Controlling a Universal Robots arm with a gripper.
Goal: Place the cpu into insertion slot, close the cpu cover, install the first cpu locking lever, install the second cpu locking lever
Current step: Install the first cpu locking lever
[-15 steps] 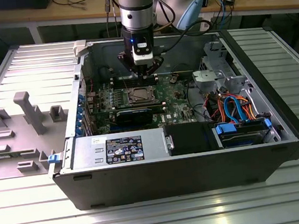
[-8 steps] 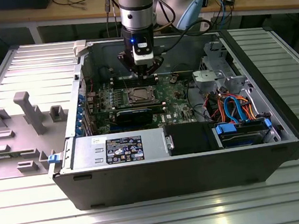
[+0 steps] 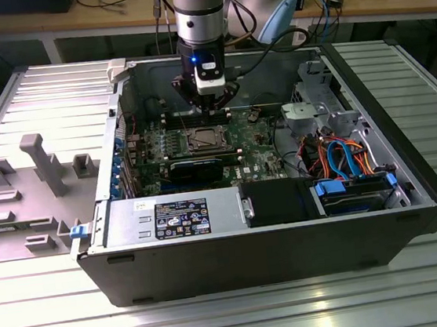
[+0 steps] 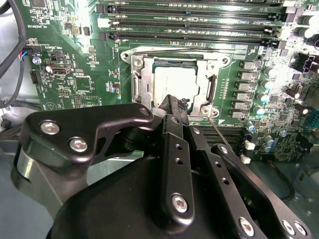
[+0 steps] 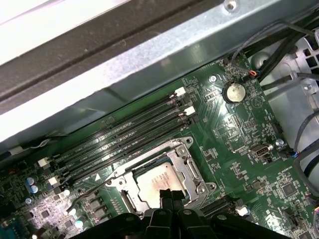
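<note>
At the exterior view's left a grey tray (image 3: 17,194) of moulded fixtures lies on the ribbed table (image 3: 236,319), just beside the open case (image 3: 260,253). Inside the case a green board (image 3: 255,139) lies flat, with a long black card (image 3: 195,168) along its near side and a silver power supply (image 3: 181,215) closer to the camera. The arm (image 3: 200,15) comes straight down over the board, and the gripper (image 3: 211,115) hangs close over the socket. In both wrist views its fingers (image 5: 164,194) are pressed together with nothing between them, their tips over the socket's edge; whether they touch it I cannot tell. The cpu (image 4: 172,82), a small flat square with a dull silver-grey top, sits in the socket at the middle of the board. It shows through the square window of the cover (image 4: 142,79), a thin silvery frame lying flat over it. A thin wire lever (image 4: 219,132) juts slantwise from one socket corner. Long black memory slots (image 4: 199,22) run beside the socket. At the exterior view's right stands a drive cage (image 3: 315,109), with blue and orange cables (image 3: 344,157) just below it.
</note>
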